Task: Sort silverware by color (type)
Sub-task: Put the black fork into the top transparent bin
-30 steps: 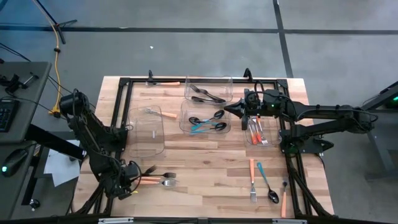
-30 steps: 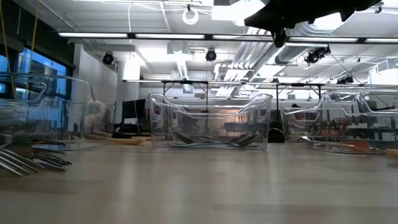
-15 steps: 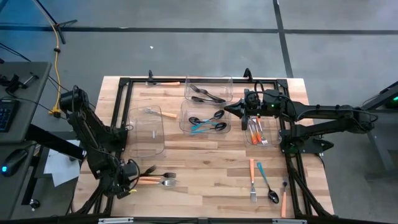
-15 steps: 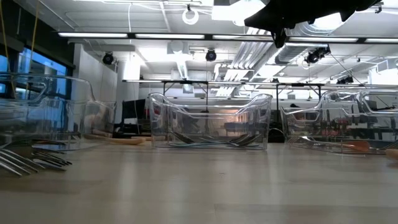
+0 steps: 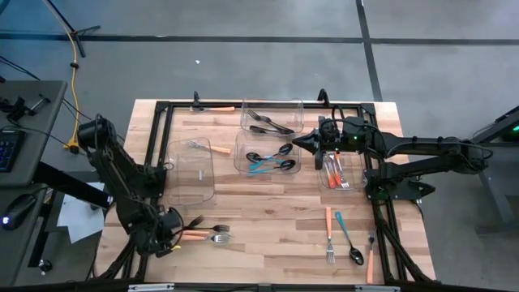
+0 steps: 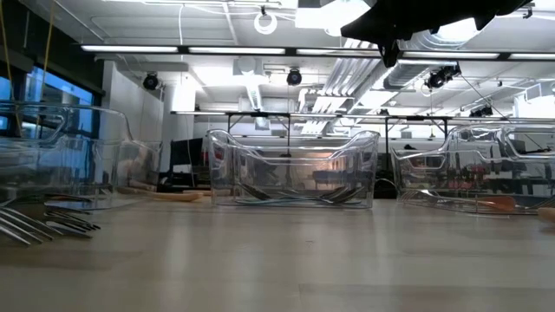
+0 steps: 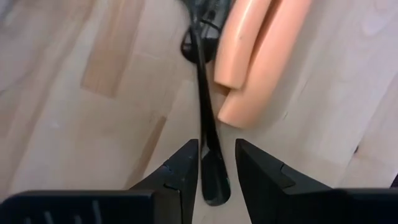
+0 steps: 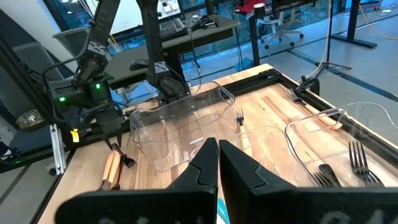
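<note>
A thin all-black utensil (image 7: 208, 134) lies on the wooden desk (image 5: 268, 219) at its near-left corner, its handle end between the left gripper's (image 7: 214, 163) two dark fingers (image 7: 181, 167), which stand slightly apart on either side of it; whether they press on it cannot be told. Just beside it lie two orange handles (image 7: 261, 56), side by side and touching. From above, this near-left group (image 5: 207, 233) reads as black and orange-handled pieces close to the left gripper (image 5: 172, 229).

Far of centre, one clear bin (image 5: 272, 116) holds black forks, and the bin near of it (image 5: 266, 152) holds black spoons and a teal-handled piece. A bin at the right (image 5: 340, 172) holds orange-handled forks. A larger bin at the left (image 5: 190, 170) is empty, with an orange-handled fork (image 5: 197, 145) beside it. An orange-handled piece (image 5: 215, 108) lies at the far edge. At the near right lie an orange-handled fork (image 5: 329, 235), a teal-handled spoon (image 5: 347, 237) and another orange-handled piece (image 5: 370, 259).

The right gripper (image 5: 298, 143) hangs above the desk between the spoon bin and the orange-fork bin, fingers (image 8: 205, 163) pressed together and empty.
</note>
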`<state>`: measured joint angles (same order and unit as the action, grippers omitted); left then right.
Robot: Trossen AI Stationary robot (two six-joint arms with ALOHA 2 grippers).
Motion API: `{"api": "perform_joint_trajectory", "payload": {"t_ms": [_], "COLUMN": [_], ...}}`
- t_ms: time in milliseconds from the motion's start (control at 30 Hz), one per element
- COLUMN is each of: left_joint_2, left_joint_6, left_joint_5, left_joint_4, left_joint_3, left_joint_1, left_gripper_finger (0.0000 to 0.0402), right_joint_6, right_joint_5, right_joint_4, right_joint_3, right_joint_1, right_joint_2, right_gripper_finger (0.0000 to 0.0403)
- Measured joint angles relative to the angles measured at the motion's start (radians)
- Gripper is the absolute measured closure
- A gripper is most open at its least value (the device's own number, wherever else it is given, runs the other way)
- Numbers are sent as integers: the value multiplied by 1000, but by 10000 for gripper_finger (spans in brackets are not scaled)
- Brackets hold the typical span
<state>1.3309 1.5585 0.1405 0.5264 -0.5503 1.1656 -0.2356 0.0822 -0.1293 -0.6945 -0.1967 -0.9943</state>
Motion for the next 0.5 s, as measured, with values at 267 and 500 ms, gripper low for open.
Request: {"api": "perform_joint_trajectory", "payload": {"t_ms": [267,500], "left_joint_2": [77,78], "left_joint_6": [16,44], "left_joint_5": [-4,-9], "left_joint_4": [6,37], "left_joint_3": [-8,-8], "left_joint_1": [0,0], "left_gripper_finger": [305,308], "right_joint_6": [0,0], "right_joint_5": [0,0], "right_joint_4": [14,19], "right_joint_3": [0,0], "right_joint_1": [0,0], "right_joint_2": [0,0], "right_gripper_finger": [403,403]}}
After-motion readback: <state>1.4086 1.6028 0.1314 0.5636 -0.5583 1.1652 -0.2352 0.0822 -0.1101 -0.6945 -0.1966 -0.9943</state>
